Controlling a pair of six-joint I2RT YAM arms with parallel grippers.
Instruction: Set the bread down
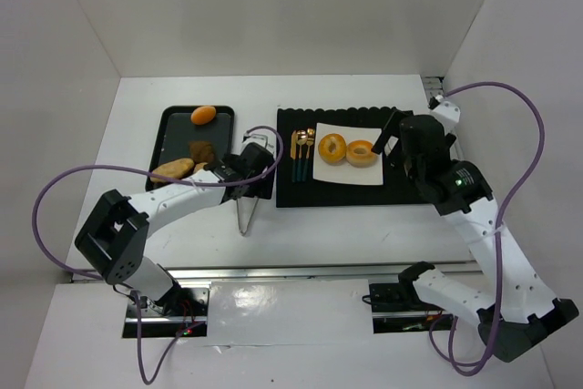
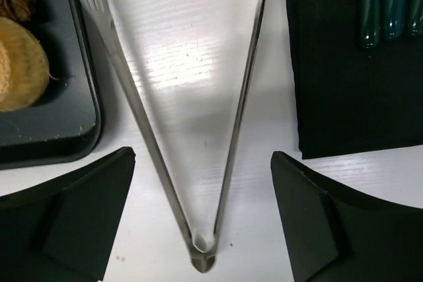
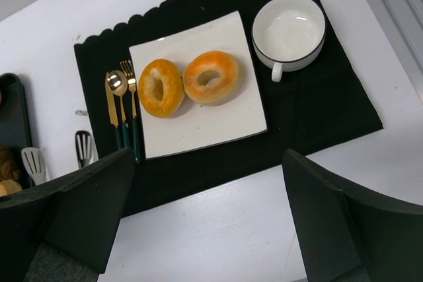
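Observation:
Two golden-orange ring breads (image 1: 332, 148) (image 1: 362, 153) lie side by side on a white square plate (image 1: 349, 173) on a black placemat (image 1: 364, 193). In the right wrist view the breads (image 3: 160, 88) (image 3: 211, 76) sit on the plate (image 3: 205, 130), ahead of my right gripper (image 3: 208, 222), which is open and empty above the white table. In the top view the right gripper (image 1: 393, 143) is just right of the plate. My left gripper (image 1: 258, 173) is open between the tray and the mat. Metal tongs (image 2: 201, 249) lie on the table between its fingers (image 2: 73, 216), untouched.
A dark tray (image 1: 173, 125) at the left holds an orange oval bun (image 1: 202, 115), a brown piece (image 1: 201, 150) and a tan loaf (image 1: 173, 169). Gold cutlery (image 1: 302, 152) lies left of the plate. A white two-handled bowl (image 3: 289, 30) stands on the mat's far right.

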